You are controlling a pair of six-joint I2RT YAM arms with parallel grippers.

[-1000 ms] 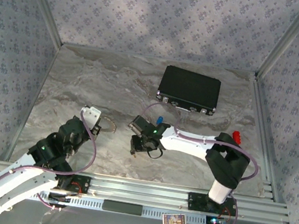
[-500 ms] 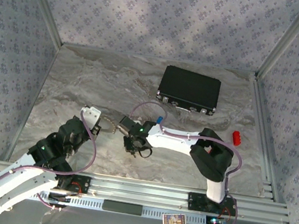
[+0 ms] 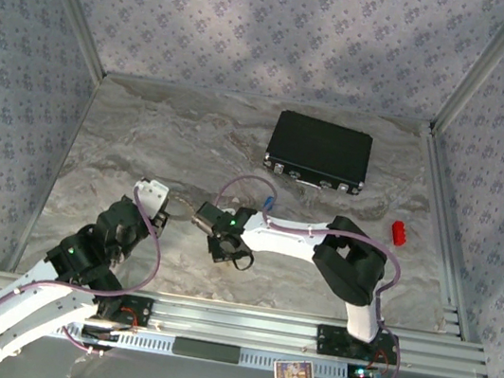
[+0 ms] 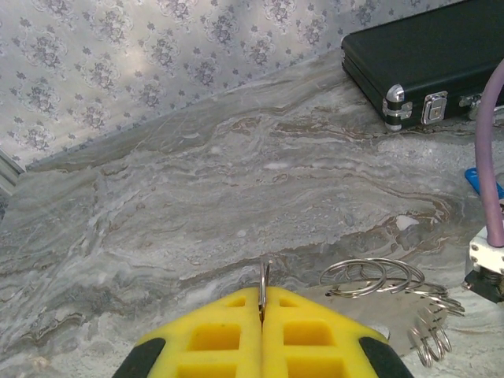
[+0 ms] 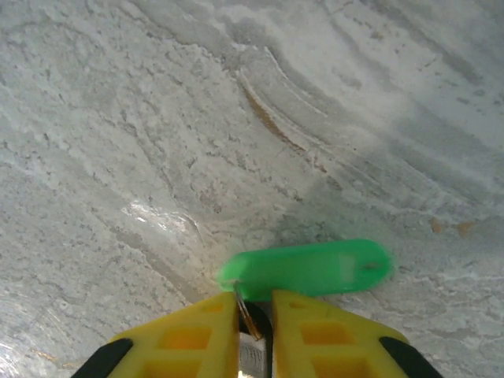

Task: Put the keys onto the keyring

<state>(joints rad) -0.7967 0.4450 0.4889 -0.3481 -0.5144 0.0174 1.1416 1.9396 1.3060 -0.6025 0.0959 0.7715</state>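
Observation:
My left gripper (image 4: 262,298) is shut on the keyring (image 4: 263,277), a thin silver ring seen edge-on between the yellow fingers. More silver loops (image 4: 370,276) hang in the air just right of it. My right gripper (image 5: 254,305) is closing on the green key (image 5: 307,268); its green plastic head sticks out past the fingertips, and a small metal ring and blade sit between the jaws. From above, the right gripper (image 3: 202,217) is close to the left gripper (image 3: 157,205), with a small gap between them. The blue key (image 3: 270,201) lies on the table behind the right arm.
A black rectangular case (image 3: 320,152) lies at the back right of the marble table (image 3: 146,134). A small red object (image 3: 398,232) sits near the right rail. Patterned walls enclose the table on three sides.
The right arm has moved slightly left and down, and its gripper is closing on the green key. The left arm has barely moved.

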